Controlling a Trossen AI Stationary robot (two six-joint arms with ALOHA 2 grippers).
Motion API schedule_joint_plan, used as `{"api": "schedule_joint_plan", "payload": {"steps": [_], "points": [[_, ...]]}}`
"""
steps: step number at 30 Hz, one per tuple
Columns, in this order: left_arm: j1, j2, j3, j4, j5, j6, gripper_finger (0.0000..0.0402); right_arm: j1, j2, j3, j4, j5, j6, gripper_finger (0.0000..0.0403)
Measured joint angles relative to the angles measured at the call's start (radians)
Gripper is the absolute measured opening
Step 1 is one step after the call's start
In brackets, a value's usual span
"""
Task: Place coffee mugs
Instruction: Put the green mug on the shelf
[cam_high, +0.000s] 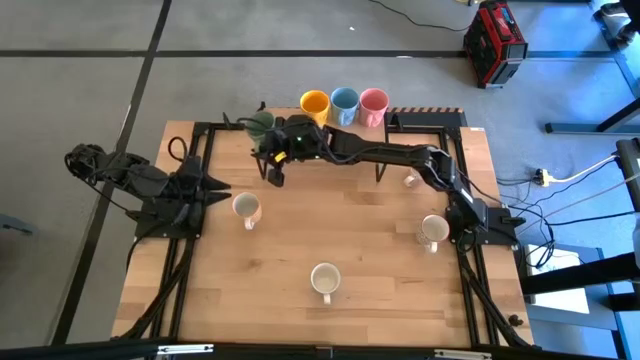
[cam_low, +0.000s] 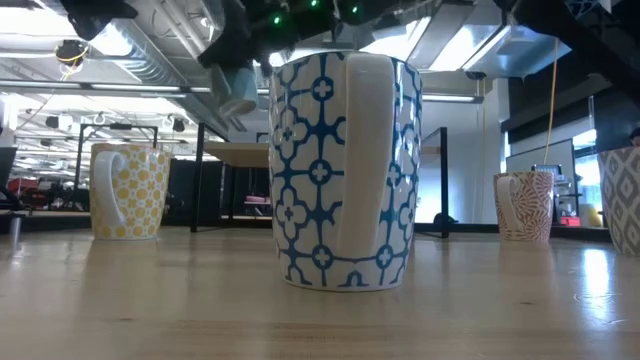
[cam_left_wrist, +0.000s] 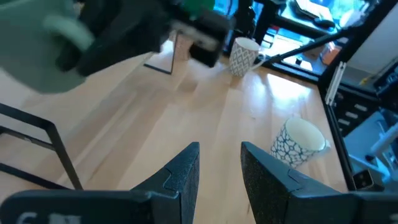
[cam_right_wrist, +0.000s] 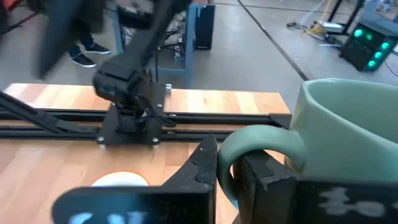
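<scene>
near the table's far edge, right gripper (cam_right_wrist: 229, 167) pinches the green mug (cam_right_wrist: 339, 134) handle; left gripper (cam_left_wrist: 219, 168) waits part-open, empty.

one camera looks straight down, one sits level by the blue-patterned white ceramic mug (cam_low: 345, 170), two ride the wrists.

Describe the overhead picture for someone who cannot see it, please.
The right arm reaches across a wooden table, its tool shut on the handle of a green mug near the far edge. Orange, blue and pink mugs stand in a row there; four cream mugs are scattered on the table. The left arm rests at the left side.
</scene>
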Motion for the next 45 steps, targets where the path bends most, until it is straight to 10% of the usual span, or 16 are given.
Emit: {"api": "schedule_joint_plan", "payload": {"steps": [17, 45], "points": [[0.000, 0.000, 0.000, 0.027, -0.081, -0.013, 0.0112, -0.045, -0.149, -0.465, 0.464, -0.090, 0.110, 0.0013], [0.000, 0.000, 0.000, 0.047, -0.122, -0.011, 0.0111, -0.095, -0.119, -0.515, 0.483, -0.072, 0.104, 0.0049]]}}
